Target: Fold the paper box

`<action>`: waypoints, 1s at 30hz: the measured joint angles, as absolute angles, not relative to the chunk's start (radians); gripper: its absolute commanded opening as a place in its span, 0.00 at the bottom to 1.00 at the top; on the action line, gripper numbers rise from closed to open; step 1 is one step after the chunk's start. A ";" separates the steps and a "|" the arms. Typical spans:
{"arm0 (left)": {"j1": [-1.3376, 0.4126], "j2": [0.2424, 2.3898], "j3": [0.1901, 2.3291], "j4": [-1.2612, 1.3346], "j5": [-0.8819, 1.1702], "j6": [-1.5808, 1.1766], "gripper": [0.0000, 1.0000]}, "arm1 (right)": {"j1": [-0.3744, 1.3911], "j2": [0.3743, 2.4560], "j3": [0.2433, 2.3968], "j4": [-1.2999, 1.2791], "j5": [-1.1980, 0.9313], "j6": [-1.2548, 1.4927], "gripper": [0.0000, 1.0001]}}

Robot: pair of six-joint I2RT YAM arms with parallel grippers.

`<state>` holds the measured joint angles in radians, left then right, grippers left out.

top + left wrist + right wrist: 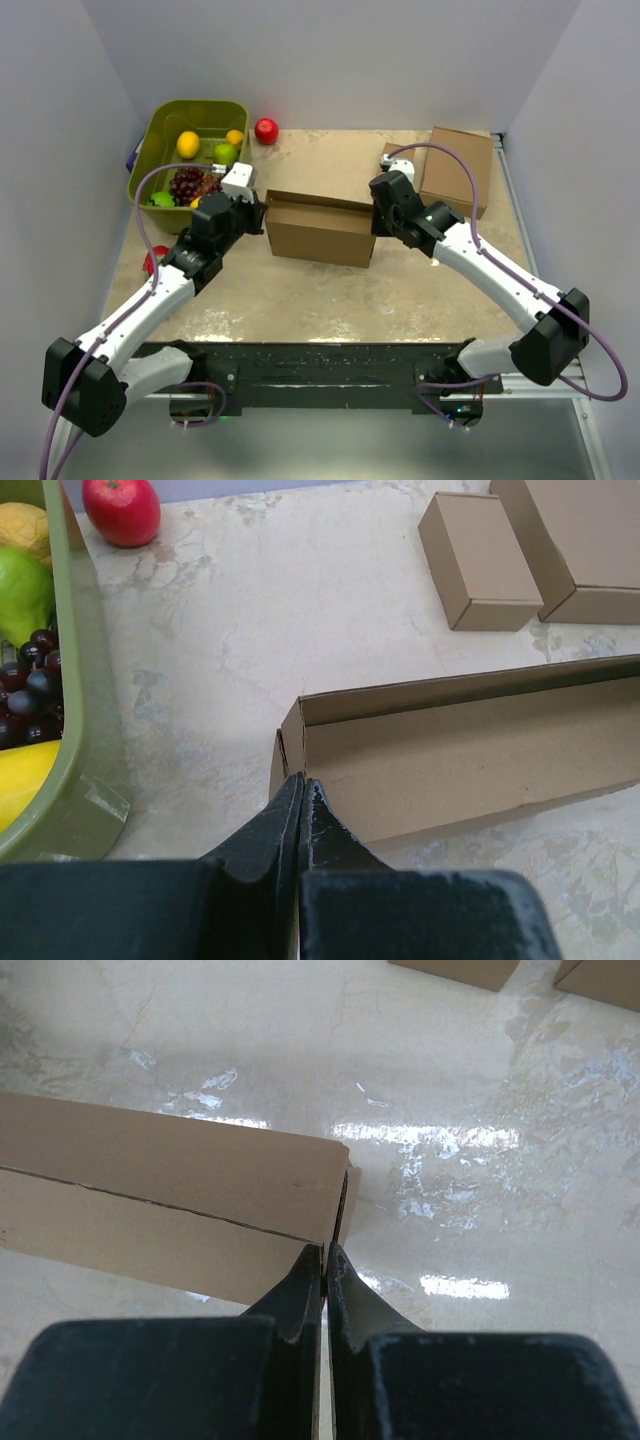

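Note:
The paper box (320, 232) is a plain brown cardboard mailer standing mid-table, partly formed, with its top open. In the left wrist view its shallow inside (450, 750) shows. In the right wrist view I see its outer wall (170, 1190). My left gripper (258, 215) is shut on the box's left end wall (303, 780). My right gripper (377, 218) is shut on the right end wall (326, 1250). The fingers pinch thin cardboard edges at both ends.
A green bin (190, 107) with fruit stands at the back left, close to my left arm. A red apple (266, 130) lies beside it. A small narrow brown box (392, 157) and a medium flat brown box (458, 170) lie at the back right. A red object (150, 262) lies by the left arm.

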<state>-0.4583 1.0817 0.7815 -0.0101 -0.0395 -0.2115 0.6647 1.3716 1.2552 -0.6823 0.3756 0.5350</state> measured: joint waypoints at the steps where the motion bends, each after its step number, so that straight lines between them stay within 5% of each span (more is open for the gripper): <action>1: -0.462 1.079 0.774 -0.002 -0.045 -0.220 0.00 | 0.665 1.369 1.251 -0.678 0.376 0.535 0.00; 18: -0.512 1.056 0.706 -0.018 -0.153 -0.306 0.01 | 0.667 1.346 1.211 -0.635 0.377 0.535 0.00; 24: -0.511 1.055 0.715 -0.028 -0.141 -0.304 0.23 | 0.667 1.345 1.211 -0.635 0.377 0.535 0.01; 30: -0.512 1.082 0.779 -0.110 -0.099 -0.293 0.39 | 0.668 1.340 1.211 -0.642 0.371 0.536 0.31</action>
<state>-0.5121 1.0821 0.7788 -0.1101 -0.0990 -0.2928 0.6678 1.3396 1.2114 -0.6418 0.3706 0.5358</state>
